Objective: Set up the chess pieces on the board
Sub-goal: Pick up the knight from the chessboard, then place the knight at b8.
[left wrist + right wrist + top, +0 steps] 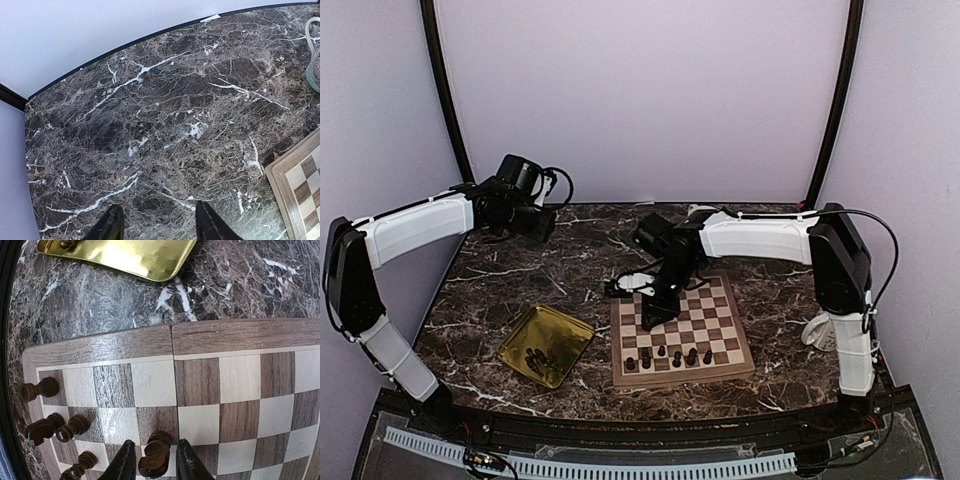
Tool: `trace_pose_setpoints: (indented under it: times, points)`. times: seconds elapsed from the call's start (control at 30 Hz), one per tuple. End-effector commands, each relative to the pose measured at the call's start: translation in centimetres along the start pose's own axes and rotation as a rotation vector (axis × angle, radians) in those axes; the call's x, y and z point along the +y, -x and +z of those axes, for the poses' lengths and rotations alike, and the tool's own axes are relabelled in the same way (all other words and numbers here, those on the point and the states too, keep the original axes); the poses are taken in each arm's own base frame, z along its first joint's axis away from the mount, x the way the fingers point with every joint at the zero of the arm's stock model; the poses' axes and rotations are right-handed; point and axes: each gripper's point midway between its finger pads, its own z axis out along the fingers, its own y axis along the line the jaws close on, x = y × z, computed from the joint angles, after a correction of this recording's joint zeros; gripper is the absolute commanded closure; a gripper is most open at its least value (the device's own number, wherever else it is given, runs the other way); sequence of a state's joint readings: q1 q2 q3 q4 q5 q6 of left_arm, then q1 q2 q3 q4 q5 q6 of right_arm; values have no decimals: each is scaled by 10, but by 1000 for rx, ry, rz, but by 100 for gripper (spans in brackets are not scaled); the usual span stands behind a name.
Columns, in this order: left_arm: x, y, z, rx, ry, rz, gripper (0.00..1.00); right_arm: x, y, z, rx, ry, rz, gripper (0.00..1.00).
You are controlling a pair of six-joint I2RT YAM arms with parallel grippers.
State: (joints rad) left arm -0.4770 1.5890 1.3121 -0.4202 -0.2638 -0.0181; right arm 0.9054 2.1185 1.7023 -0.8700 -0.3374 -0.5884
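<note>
The wooden chessboard lies right of centre on the marble table. Several dark chess pieces stand along its near rows. More pieces lie in the gold tray. My right gripper is low over the board's left part. In the right wrist view its fingers stand slightly apart on either side of a dark knight on the board, with thin gaps showing. Other pieces stand to its left. My left gripper is open and empty above the far left table.
A white mug stands right of the board, and another mug's edge shows in the left wrist view. The tray's corner lies just beyond the board's rim. A board corner shows in the left wrist view.
</note>
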Motion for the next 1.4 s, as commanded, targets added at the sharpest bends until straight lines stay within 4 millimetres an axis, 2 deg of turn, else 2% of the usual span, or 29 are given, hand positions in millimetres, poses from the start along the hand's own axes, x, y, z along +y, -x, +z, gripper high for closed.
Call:
trace_pose_setpoints:
  times: [0.0, 0.27, 0.57, 0.77, 1.0, 1.13, 1.37]
  points:
    - [-2, 2, -8, -8, -18, 8, 50, 1, 1, 0, 17, -6, 4, 74]
    - [-5, 0, -5, 2, -32, 11, 50, -1, -1, -14, 10, -61, 2, 89]
    - [-8, -2, -2, 14, -46, 12, 51, -2, -11, -48, -28, -134, 16, 92]
    - [-9, -3, 0, 23, -48, 13, 51, -1, -38, -68, -43, -162, 63, 93]
    - [-10, -5, 2, 32, -51, 16, 51, 14, -78, -87, -44, -182, 104, 92]
    - [-11, -6, 3, 37, -55, 16, 52, 29, -98, -89, -55, -187, 95, 92]
    - [-12, -9, 7, 50, -54, 21, 52, 63, -125, -78, -49, -107, 53, 91]
